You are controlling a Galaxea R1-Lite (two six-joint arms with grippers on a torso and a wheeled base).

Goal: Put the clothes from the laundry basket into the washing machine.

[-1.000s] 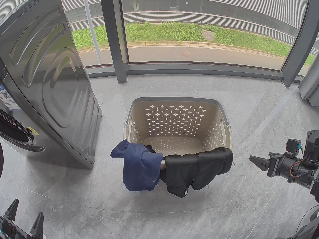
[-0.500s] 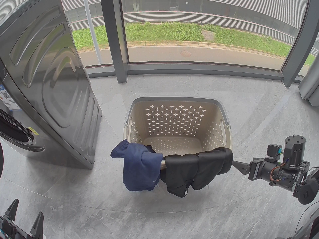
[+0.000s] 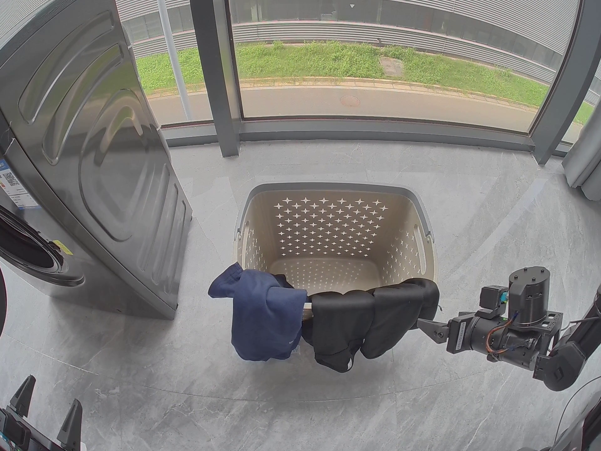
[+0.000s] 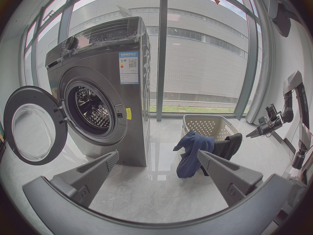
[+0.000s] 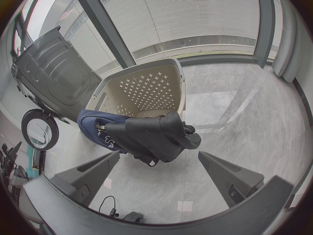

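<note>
A beige laundry basket (image 3: 335,190) stands on the floor. Over its near rim hang a blue garment (image 3: 266,314) and a black garment (image 3: 369,324). My right gripper (image 3: 431,329) is open, level with the rim, its tip just right of the black garment's end. From the right wrist, the black garment (image 5: 156,134) lies just beyond the open right gripper (image 5: 158,154), with the blue garment (image 5: 93,124) past it. My left gripper (image 3: 52,393) is open and low at the near left. It (image 4: 157,153) faces the washing machine (image 4: 107,92), whose round door (image 4: 32,124) is swung open.
The grey washing machine (image 3: 94,139) stands left of the basket with a floor gap between. Window frames (image 3: 213,57) and a curtain (image 3: 585,158) close off the far side. A small cable (image 5: 111,206) lies on the floor near me. Bare floor surrounds the basket.
My right arm has swung left and down, from the far right edge to the black garment's right end. Left gripper, basket and clothes have not moved.
</note>
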